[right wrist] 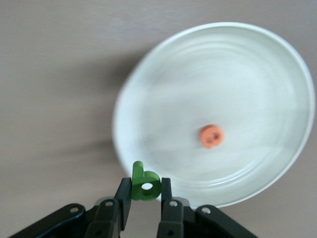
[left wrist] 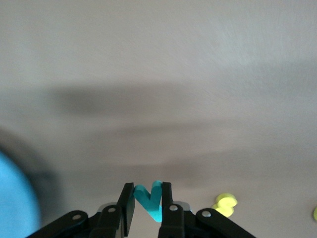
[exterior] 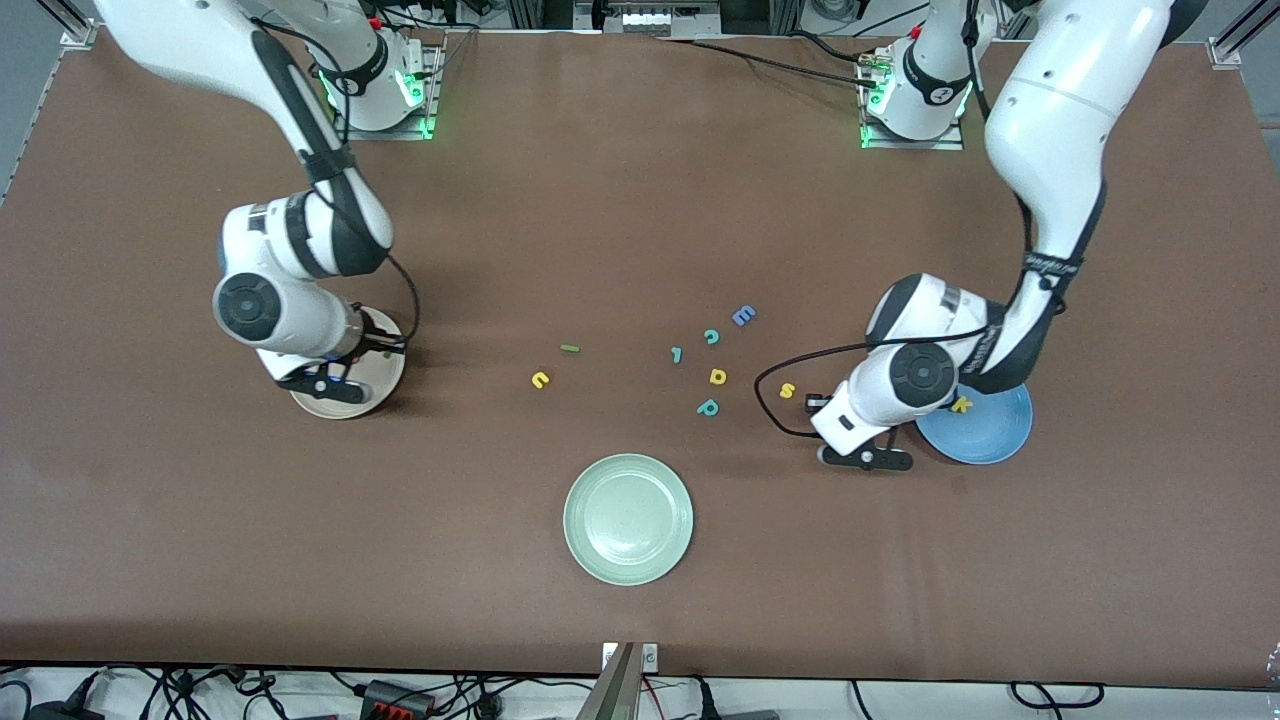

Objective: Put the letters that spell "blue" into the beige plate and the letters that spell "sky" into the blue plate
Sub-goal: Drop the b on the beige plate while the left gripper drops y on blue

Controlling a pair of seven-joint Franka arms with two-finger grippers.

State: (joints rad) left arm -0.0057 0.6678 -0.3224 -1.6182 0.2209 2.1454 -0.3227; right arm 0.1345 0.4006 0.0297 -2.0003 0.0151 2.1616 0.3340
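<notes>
My right gripper (right wrist: pixel 144 187) is shut on the green b (right wrist: pixel 144 184), held over the rim of the beige plate (right wrist: pixel 247 74). The orange e (right wrist: pixel 211 136) lies in that plate (exterior: pixel 352 407). My left gripper (left wrist: pixel 147 192) is shut on the teal y (left wrist: pixel 149 202), over bare table beside the blue plate (exterior: pixel 990 437). The yellow k (exterior: pixel 962 404) lies on the blue plate. The yellow s (exterior: pixel 787 390) lies on the table close to the left gripper (exterior: pixel 865 457). Near the table's middle lie the yellow u (exterior: pixel 540 379) and the thin green l (exterior: pixel 570 348).
A pale green plate (exterior: pixel 628 518) stands nearest the front camera, mid-table. Loose letters lie between the u and the s: a blue E (exterior: pixel 743 316), a teal c (exterior: pixel 712 336), a small teal piece (exterior: pixel 677 354), a yellow closed-loop letter (exterior: pixel 718 376), a teal p (exterior: pixel 708 407).
</notes>
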